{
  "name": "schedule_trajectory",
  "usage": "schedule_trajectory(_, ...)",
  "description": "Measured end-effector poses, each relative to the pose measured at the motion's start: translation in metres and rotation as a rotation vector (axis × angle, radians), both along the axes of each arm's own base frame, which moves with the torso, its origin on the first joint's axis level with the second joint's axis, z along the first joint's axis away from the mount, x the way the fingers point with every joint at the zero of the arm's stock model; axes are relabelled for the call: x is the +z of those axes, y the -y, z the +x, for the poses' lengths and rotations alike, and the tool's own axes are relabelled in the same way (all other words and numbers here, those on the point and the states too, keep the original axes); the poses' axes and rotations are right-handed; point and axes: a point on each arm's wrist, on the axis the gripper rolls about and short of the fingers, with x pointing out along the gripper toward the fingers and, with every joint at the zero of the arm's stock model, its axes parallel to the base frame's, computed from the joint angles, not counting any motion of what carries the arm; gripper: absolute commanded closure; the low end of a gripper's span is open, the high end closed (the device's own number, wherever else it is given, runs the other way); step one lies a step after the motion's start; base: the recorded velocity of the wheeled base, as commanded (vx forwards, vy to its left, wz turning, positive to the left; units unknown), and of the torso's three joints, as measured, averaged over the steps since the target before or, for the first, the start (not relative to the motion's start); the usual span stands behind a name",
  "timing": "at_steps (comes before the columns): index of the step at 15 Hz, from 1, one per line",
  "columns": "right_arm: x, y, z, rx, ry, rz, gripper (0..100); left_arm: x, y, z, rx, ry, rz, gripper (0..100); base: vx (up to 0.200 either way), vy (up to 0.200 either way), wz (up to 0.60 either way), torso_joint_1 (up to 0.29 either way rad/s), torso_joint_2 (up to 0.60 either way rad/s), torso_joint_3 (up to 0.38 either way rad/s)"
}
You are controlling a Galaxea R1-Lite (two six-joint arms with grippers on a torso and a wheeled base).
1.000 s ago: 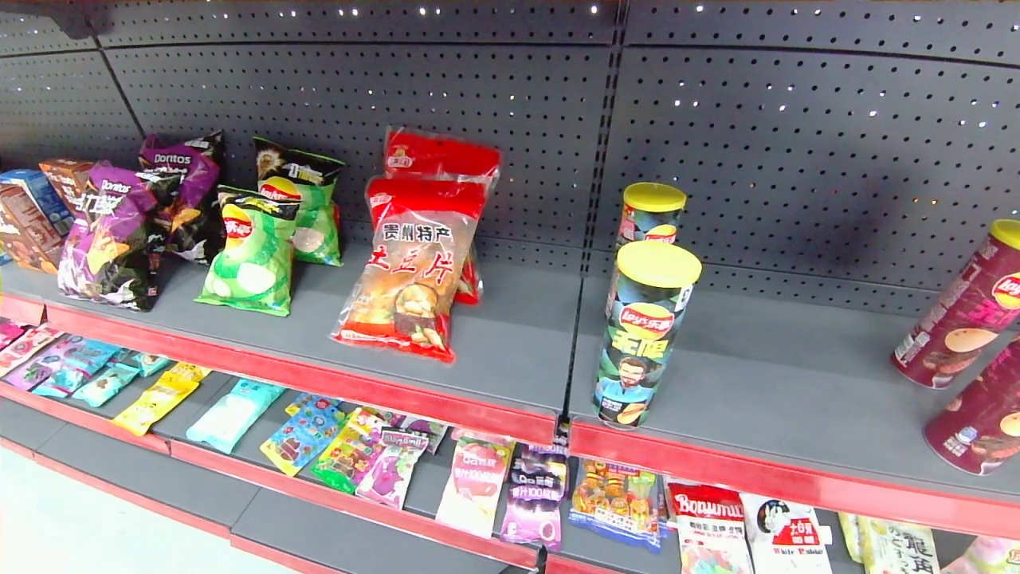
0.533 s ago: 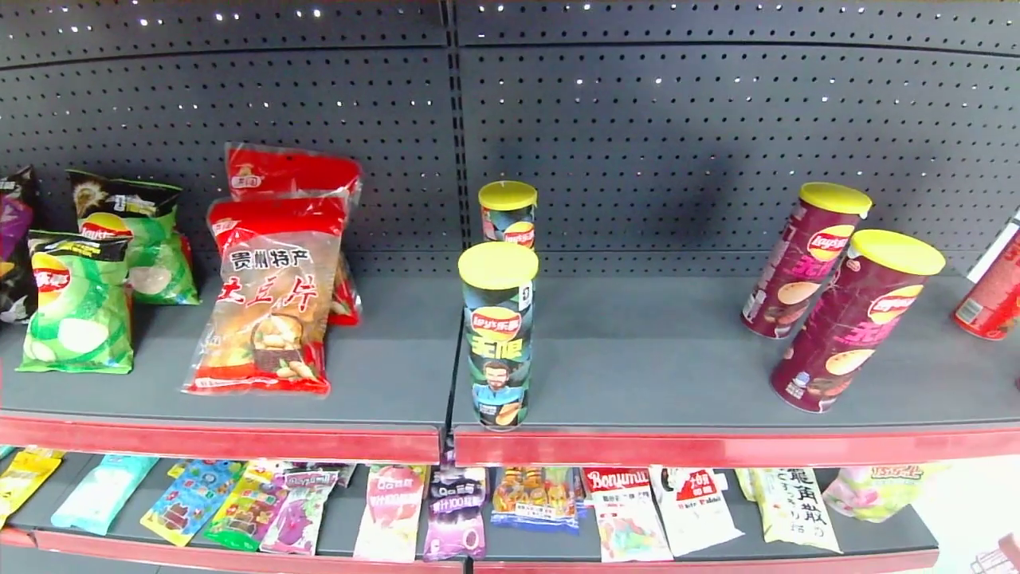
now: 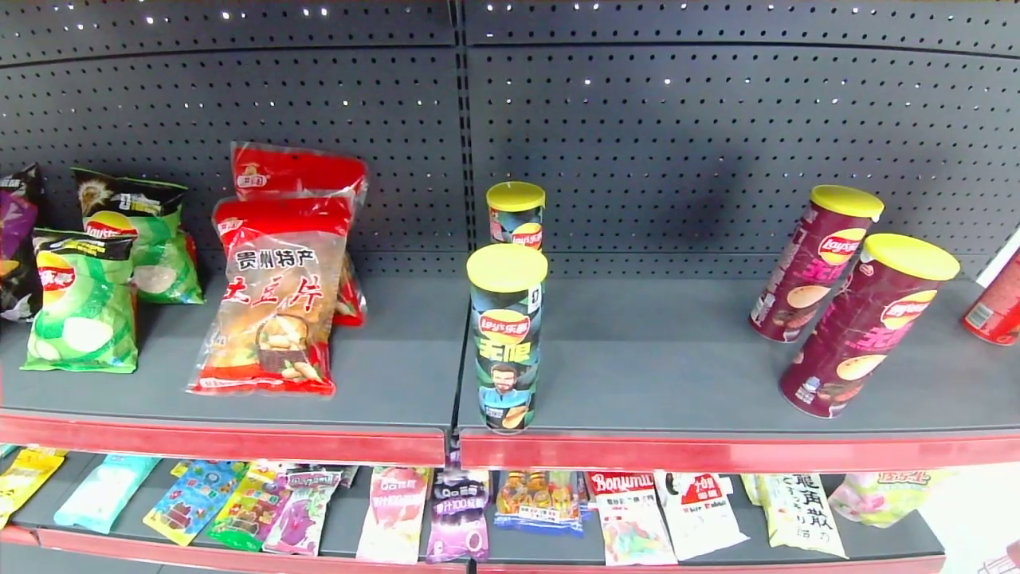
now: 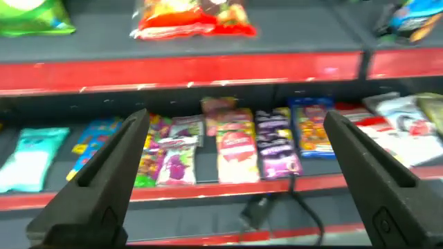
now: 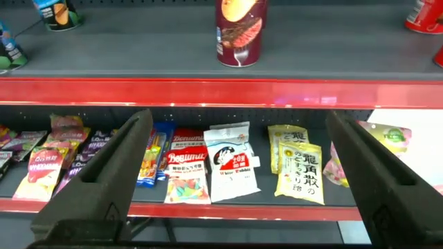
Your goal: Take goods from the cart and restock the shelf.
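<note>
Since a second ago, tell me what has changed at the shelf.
The head camera swung right, so the whole picture shifted left; the goods did not move. The front green can, the front maroon can and the red bags stand where they stood on the shelf. The left gripper and right gripper are open, empty.

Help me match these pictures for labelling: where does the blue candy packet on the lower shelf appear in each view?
Head view: blue candy packet, low in the middle, below the dark chip can.
Left wrist view: blue candy packet, beside the purple pouch.
Right wrist view: blue candy packet, beside the red-and-white packet.
Shared landmark: the red shelf edge above it.
</note>
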Motion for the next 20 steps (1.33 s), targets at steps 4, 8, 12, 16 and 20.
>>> schedule_trajectory(4,0.000,0.000,0.000,0.000,0.000,0.000,0,0.090,0.003,0.033,0.028,-0.021,-0.141,0,0.000,0.000,0.00,0.000,0.00,0.000)
schedule_trajectory(8,0.000,0.000,0.000,0.000,0.000,0.000,0,0.131,0.020,0.129,0.066,-0.244,-0.105,0,0.000,0.000,0.00,0.000,0.00,0.000)
schedule_trajectory(12,0.000,0.000,0.000,0.000,0.000,0.000,0,0.116,0.060,0.203,-0.015,-0.467,-0.028,0,0.000,0.000,0.00,0.000,0.00,0.000)
schedule_trajectory(16,0.000,0.000,0.000,0.000,0.000,0.000,0,0.089,0.094,0.256,-0.051,-0.546,-0.013,0,0.000,0.000,0.00,0.000,0.00,0.000)
schedule_trajectory(20,0.000,0.000,0.000,0.000,0.000,0.000,0,0.063,0.124,0.290,-0.097,-0.566,0.005,0,0.000,0.000,0.00,0.000,0.00,0.000)
